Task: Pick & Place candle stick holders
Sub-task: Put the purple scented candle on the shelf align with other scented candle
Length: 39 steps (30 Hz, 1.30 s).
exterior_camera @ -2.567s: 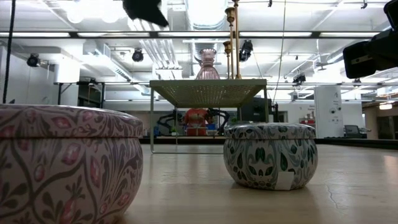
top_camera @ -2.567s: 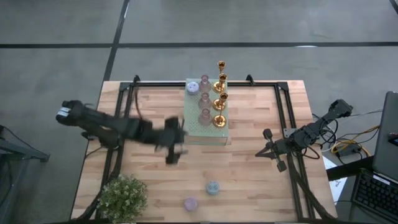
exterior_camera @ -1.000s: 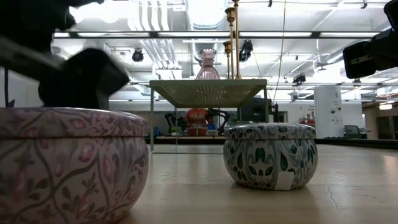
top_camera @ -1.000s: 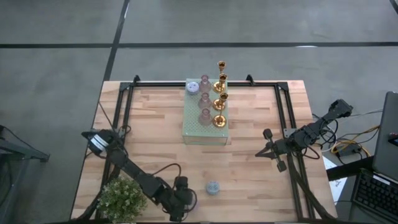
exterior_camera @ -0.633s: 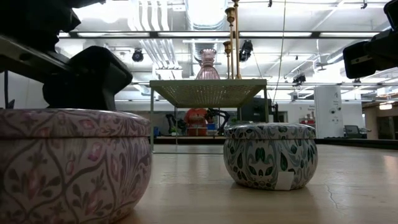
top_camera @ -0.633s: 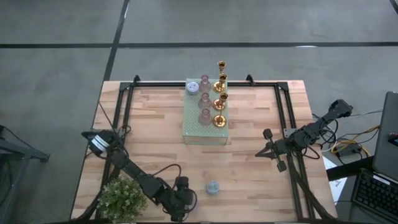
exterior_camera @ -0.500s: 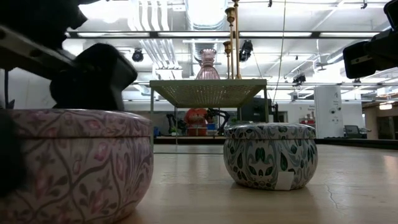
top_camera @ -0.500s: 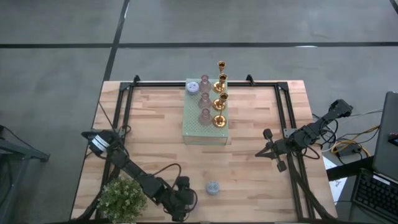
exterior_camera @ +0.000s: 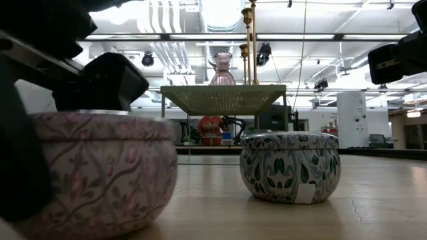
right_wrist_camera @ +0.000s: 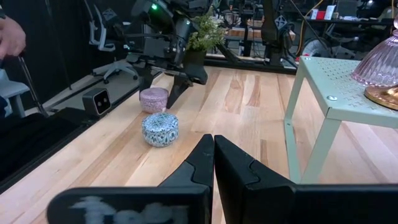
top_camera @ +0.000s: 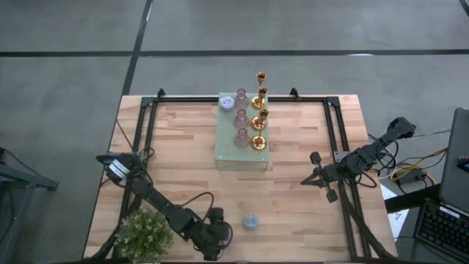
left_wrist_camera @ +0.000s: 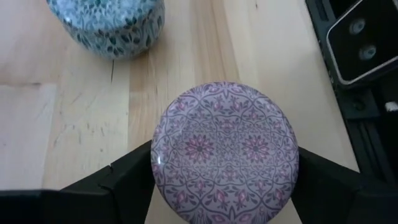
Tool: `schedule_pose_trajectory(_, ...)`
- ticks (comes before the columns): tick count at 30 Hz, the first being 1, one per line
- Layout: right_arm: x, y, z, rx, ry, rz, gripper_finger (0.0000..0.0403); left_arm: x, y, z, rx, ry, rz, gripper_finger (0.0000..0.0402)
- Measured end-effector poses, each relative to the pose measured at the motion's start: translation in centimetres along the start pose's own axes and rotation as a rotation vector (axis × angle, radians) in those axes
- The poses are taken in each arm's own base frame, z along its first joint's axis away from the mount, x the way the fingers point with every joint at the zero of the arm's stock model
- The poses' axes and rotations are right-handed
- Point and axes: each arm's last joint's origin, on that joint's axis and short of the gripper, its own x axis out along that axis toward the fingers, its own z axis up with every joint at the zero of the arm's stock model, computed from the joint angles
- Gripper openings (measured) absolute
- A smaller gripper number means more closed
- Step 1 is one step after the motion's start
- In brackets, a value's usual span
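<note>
My left gripper [top_camera: 217, 236] is at the table's near edge, shut on a squat round pink-lilac patterned holder [left_wrist_camera: 225, 152], which also shows in the low view [exterior_camera: 100, 170] and the right wrist view [right_wrist_camera: 154, 98]. A blue patterned round holder [top_camera: 250, 221] rests on its base on the table just to its right. Gold stemmed holders [top_camera: 258, 117], pink glass ones [top_camera: 241, 117] and a lilac round one [top_camera: 227, 102] stand on the pale green perforated block [top_camera: 242, 150]. My right gripper [top_camera: 315, 176] waits shut at the table's right side. My left gripper pinches the pink-lilac holder between its two fingers, one on each opposite side of the round wall [left_wrist_camera: 155, 168]. The fingers [left_wrist_camera: 127, 171] come from above, pointing down past the lid. The holder sits a little tilted in the low view; whether its base is off the table I cannot tell.
A leafy potted plant [top_camera: 144, 231] stands at the near left corner, close to my left arm. A small camera box [left_wrist_camera: 360, 37] sits at the near edge beside the held holder. Black frame rails [top_camera: 146, 132] run along the table's left and right sides.
My left gripper has come down from over the table's middle to the near edge. In the low view the pink-lilac holder has shifted a little toward the table's right and tipped slightly, and a dark finger has come up against its left side.
</note>
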Motion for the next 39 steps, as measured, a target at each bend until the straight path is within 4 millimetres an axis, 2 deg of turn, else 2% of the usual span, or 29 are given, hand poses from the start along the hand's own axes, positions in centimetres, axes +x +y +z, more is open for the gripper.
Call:
schedule_pose_trajectory(7,0.0,0.0,0.0,0.000,-0.001,0.000,0.0008,0.0,0.1,0.2,0.000,-0.014,0.003,0.0318)
schedule_pose_trajectory(14,0.0,0.0,0.0,0.000,0.000,0.000,0.0008,0.0,0.3,0.4,-0.006,-0.015,0.007,0.0307)
schedule_pose_trajectory(22,0.0,0.0,0.0,0.000,0.000,-0.001,0.0008,-1.1,1.4,1.4,-0.021,-0.006,0.029,0.0313)
schedule_pose_trajectory(32,0.0,0.0,0.0,0.000,0.000,0.000,0.0008,-5.7,3.2,3.4,-0.020,0.016,0.083,0.0314)
schedule_pose_trajectory(39,0.0,0.0,0.0,0.000,-0.001,0.000,0.0008,-10.5,7.1,5.6,-0.069,-0.002,0.191,0.0314)
